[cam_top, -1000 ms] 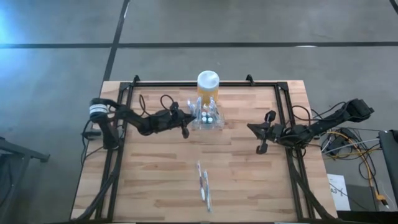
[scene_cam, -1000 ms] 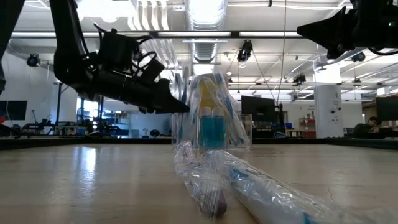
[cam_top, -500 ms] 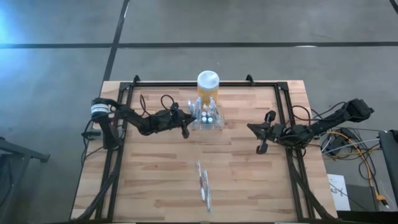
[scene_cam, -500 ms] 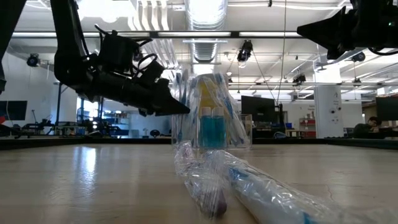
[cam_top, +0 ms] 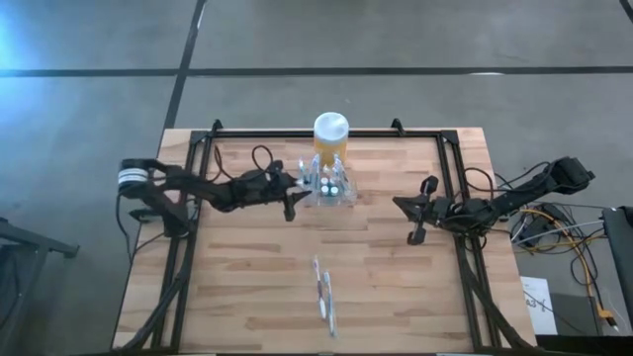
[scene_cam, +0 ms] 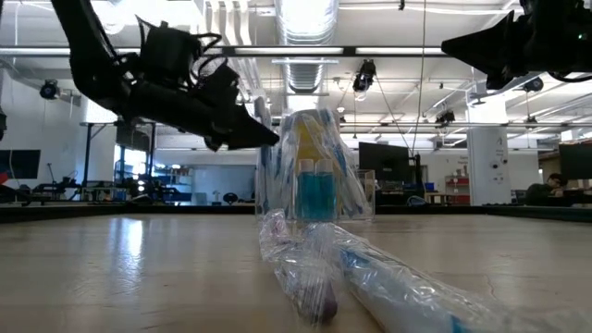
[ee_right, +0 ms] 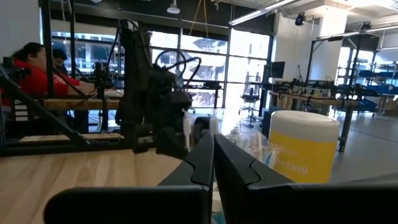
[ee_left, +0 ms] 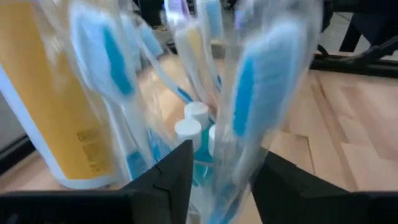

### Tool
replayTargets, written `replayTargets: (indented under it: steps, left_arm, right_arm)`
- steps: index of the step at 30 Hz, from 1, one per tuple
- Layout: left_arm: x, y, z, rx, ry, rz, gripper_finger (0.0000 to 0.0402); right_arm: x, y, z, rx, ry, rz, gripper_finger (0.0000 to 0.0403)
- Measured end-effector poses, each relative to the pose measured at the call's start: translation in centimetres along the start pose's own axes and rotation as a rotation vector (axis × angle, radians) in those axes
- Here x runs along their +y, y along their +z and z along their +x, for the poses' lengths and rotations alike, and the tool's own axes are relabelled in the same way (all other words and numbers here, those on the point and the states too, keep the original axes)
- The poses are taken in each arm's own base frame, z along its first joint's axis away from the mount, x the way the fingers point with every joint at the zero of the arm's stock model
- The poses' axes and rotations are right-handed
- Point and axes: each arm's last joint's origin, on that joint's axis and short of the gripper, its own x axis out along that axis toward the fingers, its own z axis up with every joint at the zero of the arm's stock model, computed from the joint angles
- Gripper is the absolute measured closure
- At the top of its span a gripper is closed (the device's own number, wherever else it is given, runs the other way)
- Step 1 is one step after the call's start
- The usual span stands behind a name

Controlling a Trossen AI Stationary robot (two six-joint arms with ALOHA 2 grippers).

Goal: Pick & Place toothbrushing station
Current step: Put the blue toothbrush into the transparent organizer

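Observation:
The toothbrushing station is a small clear holder with several wrapped toothbrushes standing in it. It rests on the wooden table just in front of a yellow jar with a white lid. My left gripper hovers at the station's left side, above the tabletop. It is open, and its fingers stand on either side of the leaning wrapped brushes. My right gripper waits shut, above the table's right part. My left gripper is open around the upper part of the wrapped toothbrushes, coming level from the table's left. I cannot tell whether its fingers touch the wrapping.
A wrapped toothbrush lies loose near the table's front edge and fills the foreground of the low view. A black frame runs along the table's sides and back. Bare wood lies between the station and the loose brush.
My left gripper has risen at the station's left side and its arm has drawn back toward the table's left edge. The station and the jar stand where they were.

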Motion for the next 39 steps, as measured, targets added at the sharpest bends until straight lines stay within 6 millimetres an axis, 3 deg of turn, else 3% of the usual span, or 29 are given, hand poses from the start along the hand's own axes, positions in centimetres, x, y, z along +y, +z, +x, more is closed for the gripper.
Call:
replayTargets:
  steps: [10,19,25,30,33,39]
  left_arm:
    - [0.0,4.1,-3.7,-0.002,-0.022,0.055,0.0229]
    - [0.0,8.6,-10.1,-0.138,-0.131,0.079,0.0229]
    - [-0.1,8.8,-14.0,-0.103,-0.236,0.181,0.0242]
    - [-0.1,9.0,-17.0,-0.163,-0.277,0.201,0.033]
    - [0.0,8.5,-17.8,-0.164,-0.274,0.19,0.0389]
    - [0.0,6.1,-18.0,-0.159,-0.305,0.198,0.0396]
  right_arm:
    - [0.0,-0.1,0.0,0.008,0.004,-0.006,0.0394]
    - [0.1,-0.3,0.0,0.024,0.007,-0.008,0.0394]
    - [0.1,-0.3,0.0,0.024,0.007,-0.01,0.0394]
    - [0.1,-0.3,0.0,0.024,0.007,-0.004,0.0394]
    - [0.1,-0.3,0.0,0.024,0.007,0.0,0.0394]
    - [0.1,-0.3,0.0,0.024,0.007,0.003,0.0394]
